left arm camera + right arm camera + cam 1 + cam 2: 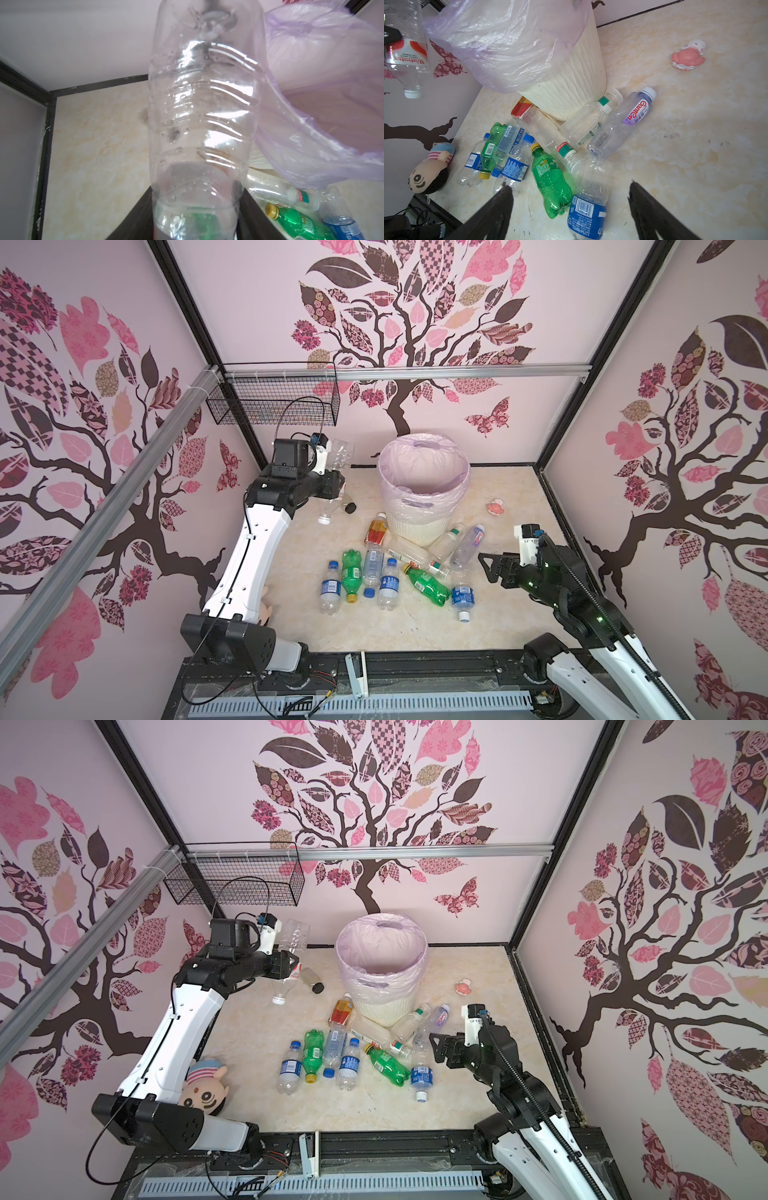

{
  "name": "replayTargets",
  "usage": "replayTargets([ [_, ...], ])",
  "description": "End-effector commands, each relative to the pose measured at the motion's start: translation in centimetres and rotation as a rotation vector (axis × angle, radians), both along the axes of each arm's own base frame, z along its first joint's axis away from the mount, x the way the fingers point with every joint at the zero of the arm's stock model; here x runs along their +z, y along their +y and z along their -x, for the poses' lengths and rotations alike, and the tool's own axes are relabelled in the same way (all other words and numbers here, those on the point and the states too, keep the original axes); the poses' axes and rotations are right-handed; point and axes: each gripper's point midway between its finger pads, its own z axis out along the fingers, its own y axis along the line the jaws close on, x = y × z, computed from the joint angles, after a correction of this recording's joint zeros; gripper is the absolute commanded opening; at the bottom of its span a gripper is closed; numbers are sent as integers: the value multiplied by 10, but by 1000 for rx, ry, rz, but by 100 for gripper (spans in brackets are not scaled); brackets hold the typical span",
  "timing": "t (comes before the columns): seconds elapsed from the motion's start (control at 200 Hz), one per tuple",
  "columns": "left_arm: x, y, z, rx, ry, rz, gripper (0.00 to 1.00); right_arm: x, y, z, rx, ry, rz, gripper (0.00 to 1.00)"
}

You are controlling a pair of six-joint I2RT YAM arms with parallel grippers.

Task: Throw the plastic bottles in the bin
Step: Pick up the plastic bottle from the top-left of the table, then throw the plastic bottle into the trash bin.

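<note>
- The bin (415,529) is standing at 12 o'clock on the floor (415,626). It is round, white and ribbed, and a thin, crinkled, translucent pink bag (419,506) is lining it and draping over the rim.
- The left gripper (338,486) is pinching a clear ribbed bottle (341,454) at its red-and-white label, jaws narrowed onto it. The bottle is hanging off the floor, base up and white cap down, at 9 o'clock from the bin and apart from the rim.
- The right gripper (488,568) is hovering at about 5 o'clock from the bin, jaws spread wide and gripping nothing, just beside the heap.
- Ten bottles are lying at 6 o'clock from the bin, several overlapping:
- three clear blue-labelled bottles (330,587);
- one taller pale-labelled bottle (374,562);
- two glossy green bottles (352,572) with yellow caps;
- one orange-red labelled bottle (377,531);
- two clear green-banded bottles (446,541);
- one lilac-tinted bottle (468,543).
- That is making eleven with the held one.
- One squat brownish jar (311,977) with a black lid is lying at 9 o'clock from the bin.
- One pink toy (495,507) is sitting at 3 o'clock from the bin.
- One plush doll (203,1085) is lying at 8 o'clock on the floor.
- One black wire basket (274,404) is hanging on the wall at 10 o'clock.
</note>
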Motion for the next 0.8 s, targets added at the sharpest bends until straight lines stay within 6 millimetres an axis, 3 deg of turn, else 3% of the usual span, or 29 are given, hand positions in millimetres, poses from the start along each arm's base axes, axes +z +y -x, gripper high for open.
replayTargets([
  [0.0, 51, -16, 13, -62, -98, 128, 56, -6, 1, 2, 12, 12, 12, 89],
  [0.495, 138, -63, 27, -250, -219, 493, 55, -5, 2, 2, 17, 11, 9, 89],
  [0.795, 155, -90, 9, -285, -244, 548, 55, -5, 2, 2, 16, 9, 7, 89],
])
